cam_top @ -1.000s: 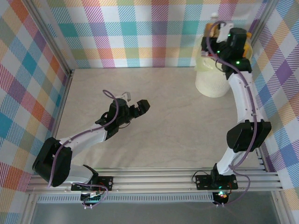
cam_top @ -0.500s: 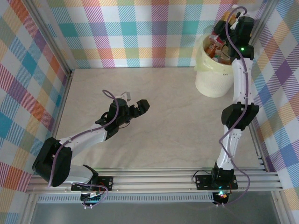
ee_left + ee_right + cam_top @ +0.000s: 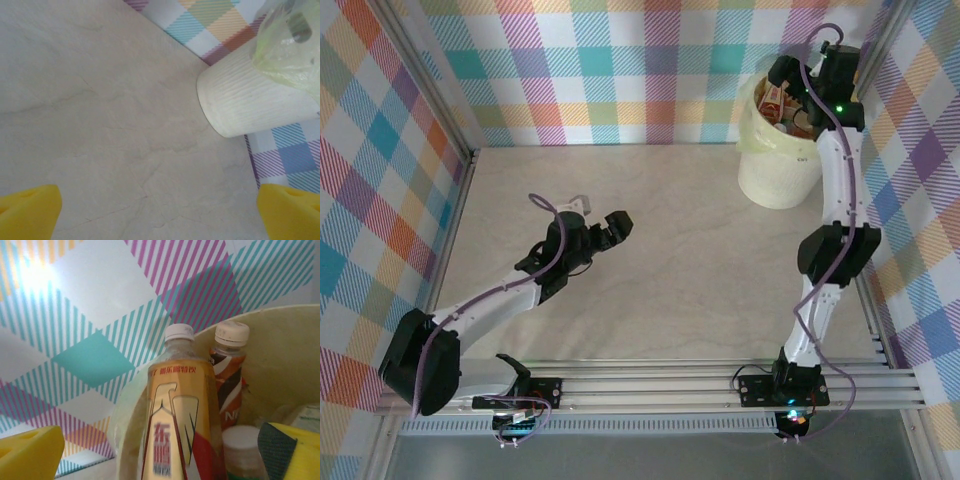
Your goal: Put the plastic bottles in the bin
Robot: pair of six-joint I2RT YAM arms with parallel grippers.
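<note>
Ribbed matt bin (image 3: 235, 105), smooth tabletop (image 3: 100, 125)

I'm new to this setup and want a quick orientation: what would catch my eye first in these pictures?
The pale round bin in the table's far right corner stands out, with several plastic bottles standing inside it and the right gripper open over it. The left gripper hovers open above the table, left of centre, and bright plaid walls surround everything.
</note>
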